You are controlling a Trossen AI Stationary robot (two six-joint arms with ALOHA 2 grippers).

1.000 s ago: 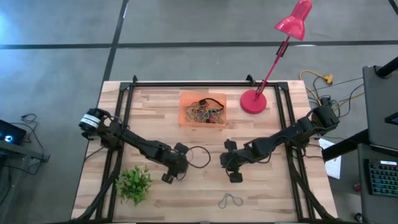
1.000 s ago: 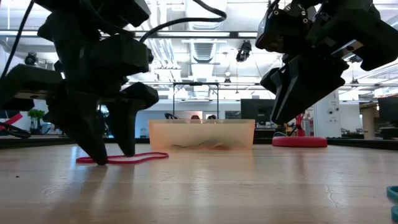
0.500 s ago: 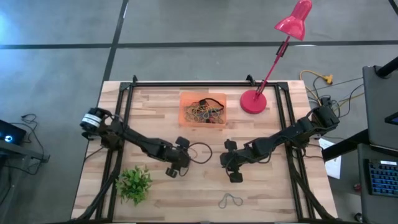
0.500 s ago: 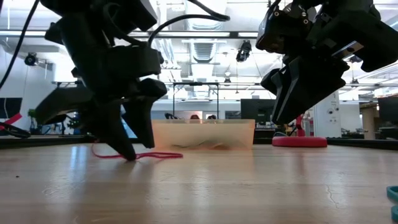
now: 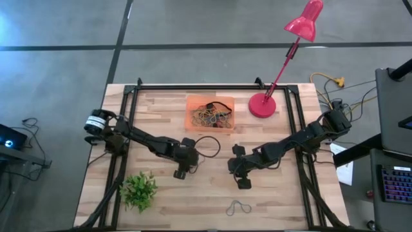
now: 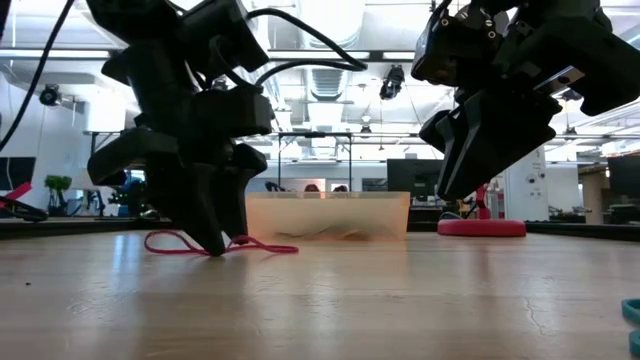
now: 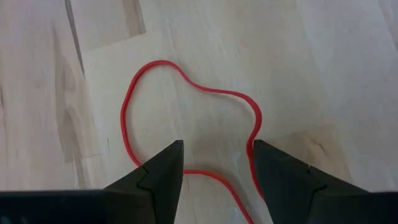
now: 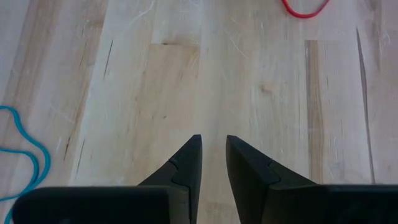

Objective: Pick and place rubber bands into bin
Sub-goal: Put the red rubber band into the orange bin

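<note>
Lining up on a red band (image 7: 186, 124) — left gripper (image 7: 214, 171) jaws apart astride its near edge; next: clamp, lift, carry to bin (image 5: 192, 124). Right gripper (image 8: 212, 163) parked mid-table, nearly closed, empty.

A red rubber band (image 7: 186, 112) lies flat near the orange bin (image 5: 210, 115) holding tangled bands (image 5: 212, 115).

The table (image 5: 270, 200) is pale wood with a smooth, faintly streaked grain. The bin (image 5: 193, 122) looks like translucent orange plastic – slightly glossy. The red rubber band (image 7: 186, 99) is thin and matt; the fingers (image 7: 283, 171) are dark, matt plastic.
</note>
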